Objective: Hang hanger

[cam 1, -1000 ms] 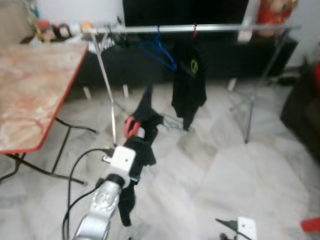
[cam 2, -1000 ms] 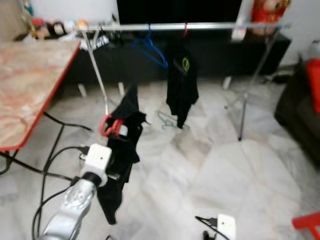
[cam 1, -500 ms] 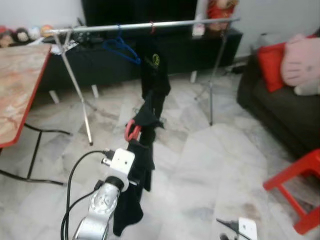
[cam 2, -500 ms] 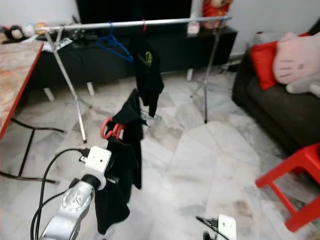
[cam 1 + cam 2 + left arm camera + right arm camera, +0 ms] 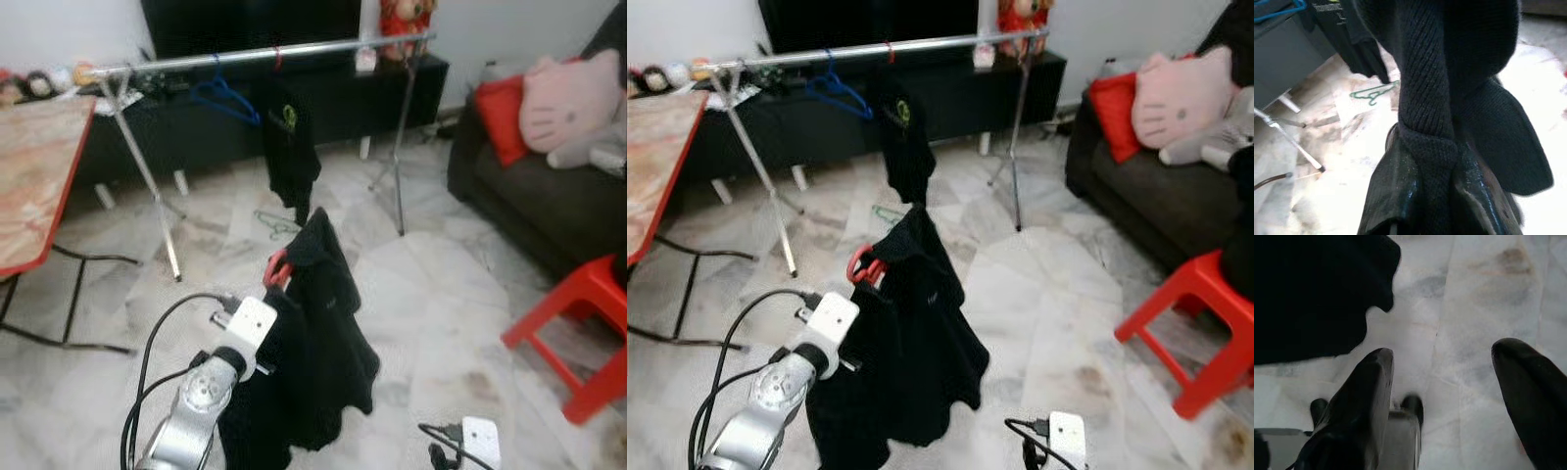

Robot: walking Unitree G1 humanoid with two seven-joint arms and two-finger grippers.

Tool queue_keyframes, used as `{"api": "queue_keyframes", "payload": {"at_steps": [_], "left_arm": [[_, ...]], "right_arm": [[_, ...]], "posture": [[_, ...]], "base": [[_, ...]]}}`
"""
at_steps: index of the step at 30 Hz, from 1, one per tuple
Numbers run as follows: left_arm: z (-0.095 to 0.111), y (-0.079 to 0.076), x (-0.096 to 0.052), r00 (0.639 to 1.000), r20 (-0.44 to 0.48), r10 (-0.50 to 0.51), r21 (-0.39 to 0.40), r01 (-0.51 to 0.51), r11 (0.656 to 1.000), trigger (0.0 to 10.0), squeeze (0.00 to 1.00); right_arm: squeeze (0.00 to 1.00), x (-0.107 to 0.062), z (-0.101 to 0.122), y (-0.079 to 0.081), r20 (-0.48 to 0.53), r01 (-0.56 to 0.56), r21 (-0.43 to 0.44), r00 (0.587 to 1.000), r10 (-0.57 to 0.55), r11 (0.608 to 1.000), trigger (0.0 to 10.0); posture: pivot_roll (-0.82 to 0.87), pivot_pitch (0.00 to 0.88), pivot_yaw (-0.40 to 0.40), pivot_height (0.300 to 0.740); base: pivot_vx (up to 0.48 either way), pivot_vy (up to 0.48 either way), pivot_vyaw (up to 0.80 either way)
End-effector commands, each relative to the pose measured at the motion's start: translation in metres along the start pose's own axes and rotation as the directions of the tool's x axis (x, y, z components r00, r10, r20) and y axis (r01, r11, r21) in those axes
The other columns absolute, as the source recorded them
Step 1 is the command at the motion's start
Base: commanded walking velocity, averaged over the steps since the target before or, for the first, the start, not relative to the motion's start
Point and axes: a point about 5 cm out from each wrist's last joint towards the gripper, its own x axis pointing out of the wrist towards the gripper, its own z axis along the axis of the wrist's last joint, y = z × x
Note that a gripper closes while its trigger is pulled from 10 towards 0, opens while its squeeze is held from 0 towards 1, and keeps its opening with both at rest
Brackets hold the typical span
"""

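Observation:
My left gripper is shut on a black knit garment that hangs on a red hanger; the hook pokes out above the cloth. In the left wrist view both fingers squeeze the fabric. The garment hides the fingers in the eye views, above the left wrist. The silver clothes rail stands well ahead. It carries a blue hanger and a black shirt on a red hook. Low at the right, my right gripper is open over the marble floor.
A green hanger lies on the floor under the rail. A red-edged table stands at the left. At the right are a dark sofa with a pink plush and a red stool. A black cabinet sits behind the rail.
The view has swung further right, bringing more of the sofa and the stool into sight. The held garment has swung out to the right and spread wider. The left gripper still clasps it.

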Motion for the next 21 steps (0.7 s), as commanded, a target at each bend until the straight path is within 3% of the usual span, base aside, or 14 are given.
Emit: {"api": "queue_keyframes", "payload": {"at_steps": [1,3,5,8,9,10,11,13,14,17,21], "left_arm": [[0.008,-0.001,0.003,1.0,0.023,-0.012,0.018,0.011,1.0,10.0,0.0],[0.008,-0.004,0.007,0.998,-0.004,-0.066,0.046,0.066,0.997,10.0,0.0],[0.008,-0.008,0.012,0.989,-0.041,-0.141,0.089,0.144,0.986,10.0,0.0],[0.006,-0.011,0.017,0.98,-0.07,-0.189,0.111,0.196,0.974,10.0,0.0],[0.006,-0.014,0.02,0.968,-0.085,-0.234,0.117,0.243,0.963,10.0,0.0],[0.006,-0.014,0.02,0.968,-0.085,-0.234,0.117,0.243,0.963,10.0,0.0],[0.005,-0.018,0.021,0.956,-0.097,-0.278,0.135,0.289,0.948,10.0,0.0],[0.005,-0.019,0.021,0.947,-0.107,-0.304,0.143,0.317,0.938,10.0,0.0],[0.004,-0.023,0.023,0.93,-0.12,-0.347,0.16,0.363,0.918,10.0,0.0],[0.004,-0.027,0.024,0.908,-0.129,-0.398,0.176,0.416,0.892,10.0,0.0],[0.007,-0.028,0.025,0.895,-0.12,-0.43,0.185,0.446,0.876,10.0,0.0]], "right_arm": [[0.0,0.001,0.004,0.001,0.026,-0.004,-0.018,1.0,0.004,1.0,10.0],[0.0,0.002,0.015,0.0,0.088,-0.001,-0.045,0.996,0.005,0.999,10.0],[0.0,0.007,0.081,-0.009,0.305,-0.004,-0.126,0.952,0.043,0.992,10.0],[0.0,0.002,0.106,-0.01,0.422,-0.011,-0.192,0.902,0.093,0.981,10.0],[0.0,-0.002,0.118,-0.011,0.483,-0.02,-0.223,0.866,0.129,0.975,10.0],[0.0,-0.002,0.118,-0.011,0.483,-0.02,-0.223,0.866,0.129,0.975,10.0],[0.0,-0.006,0.127,-0.009,0.527,-0.035,-0.251,0.833,0.167,0.967,10.0],[0.0,-0.009,0.132,-0.007,0.55,-0.057,-0.262,0.811,0.197,0.964,10.0],[0.0,-0.013,0.137,-0.001,0.564,-0.115,-0.294,0.781,0.269,0.949,10.0],[0.0,-0.021,0.141,0.008,0.563,-0.203,-0.337,0.739,0.37,0.919,10.0],[0.0,-0.031,0.141,0.011,0.544,-0.22,-0.439,0.707,0.452,0.871,10.0]], "posture": [[-0.04,0.0,0.014,0.74],[-0.04,0.0,0.011,0.74],[-0.04,0.0,0.002,0.74],[-0.05,0.0,-0.001,0.74],[-0.06,0.0,-0.001,0.74],[-0.06,0.0,-0.001,0.74],[-0.07,0.0,-0.001,0.74],[-0.07,0.0,-0.001,0.74],[-0.08,0.0,-0.003,0.74],[-0.08,0.0,-0.002,0.74],[-0.09,0.0,-0.001,0.74]], "base": [[0.0,0.0,0.0],[0.0,0.0,0.0],[0.0,0.0,0.0],[0.0,0.0,0.0],[0.0,0.0,0.0],[0.0,0.0,0.0],[0.0,0.0,0.0],[0.0,0.0,0.0],[0.0,0.0,0.0],[0.0,0.0,0.0],[0.0,0.0,0.0]]}}
